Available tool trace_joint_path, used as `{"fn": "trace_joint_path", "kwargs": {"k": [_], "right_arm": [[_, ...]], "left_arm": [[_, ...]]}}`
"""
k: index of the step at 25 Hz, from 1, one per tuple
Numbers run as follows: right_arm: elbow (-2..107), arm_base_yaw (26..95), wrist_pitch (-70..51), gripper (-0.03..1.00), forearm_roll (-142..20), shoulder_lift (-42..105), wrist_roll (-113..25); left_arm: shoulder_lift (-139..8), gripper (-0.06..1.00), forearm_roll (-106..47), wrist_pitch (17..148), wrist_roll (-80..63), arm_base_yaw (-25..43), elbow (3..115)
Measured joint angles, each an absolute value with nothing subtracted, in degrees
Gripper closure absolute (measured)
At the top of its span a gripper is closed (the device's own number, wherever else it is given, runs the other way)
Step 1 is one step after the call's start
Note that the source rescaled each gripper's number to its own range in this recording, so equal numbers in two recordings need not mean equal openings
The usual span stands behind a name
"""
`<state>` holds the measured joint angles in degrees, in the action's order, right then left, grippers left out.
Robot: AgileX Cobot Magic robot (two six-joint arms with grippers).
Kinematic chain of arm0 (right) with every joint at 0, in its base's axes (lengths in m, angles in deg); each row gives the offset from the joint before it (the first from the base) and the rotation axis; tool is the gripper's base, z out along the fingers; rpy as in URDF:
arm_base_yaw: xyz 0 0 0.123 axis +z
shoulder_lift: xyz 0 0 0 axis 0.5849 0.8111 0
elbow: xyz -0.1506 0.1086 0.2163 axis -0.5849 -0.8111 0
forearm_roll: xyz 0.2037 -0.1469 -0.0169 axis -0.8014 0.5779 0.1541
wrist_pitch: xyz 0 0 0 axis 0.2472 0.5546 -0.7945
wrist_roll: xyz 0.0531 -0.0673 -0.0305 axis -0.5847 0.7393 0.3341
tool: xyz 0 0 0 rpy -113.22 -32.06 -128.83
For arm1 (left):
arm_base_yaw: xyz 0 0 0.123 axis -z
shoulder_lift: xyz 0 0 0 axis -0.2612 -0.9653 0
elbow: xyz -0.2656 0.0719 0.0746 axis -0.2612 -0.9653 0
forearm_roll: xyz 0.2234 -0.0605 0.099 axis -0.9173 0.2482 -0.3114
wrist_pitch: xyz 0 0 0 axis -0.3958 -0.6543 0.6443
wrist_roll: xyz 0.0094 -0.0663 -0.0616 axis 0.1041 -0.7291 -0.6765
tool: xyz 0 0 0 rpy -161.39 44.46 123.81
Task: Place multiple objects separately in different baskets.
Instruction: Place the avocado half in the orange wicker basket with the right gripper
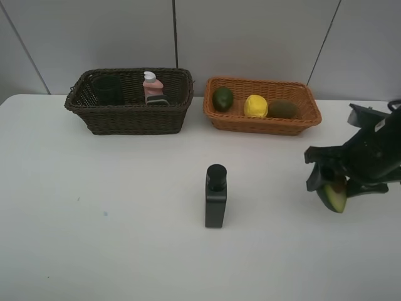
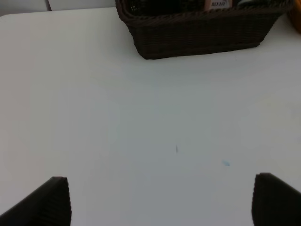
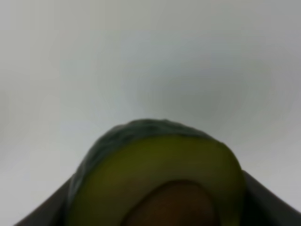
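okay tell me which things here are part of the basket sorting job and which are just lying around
Job:
- halved green avocado with pit, held in right gripper
- black square bottle
- dark brown wicker basket: dark green cup, pink bottle
- orange-tan wicker basket: dark green lime, yellow lemon, brown kiwi

Lying about:
- nothing visible

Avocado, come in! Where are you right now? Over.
Right gripper shut on avocado, held near the table's right edge. Left gripper open, nothing in it. Black bottle standing mid-table, off the line to the orange basket.
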<state>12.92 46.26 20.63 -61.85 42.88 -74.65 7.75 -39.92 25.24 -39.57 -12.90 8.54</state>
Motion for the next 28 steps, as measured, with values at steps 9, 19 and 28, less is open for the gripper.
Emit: {"fn": "trace_joint_path", "kwargs": {"k": [9,19,28], "right_arm": [[43.1,46.3,21.5,0.5,-54.0,56.2,-74.7],[68.5,46.3,17.9,0.5,-44.9,80.6,-74.7],[71.6,46.3,13.2,0.02,-37.8,87.0,-74.7]], "left_arm": [[7.8,-0.05,-39.9,25.2,-39.6,-12.9,8.5],[7.8,-0.05,-39.9,25.2,-39.6,-12.9,8.5],[7.8,-0.05,-39.9,25.2,-39.6,-12.9,8.5]]}}
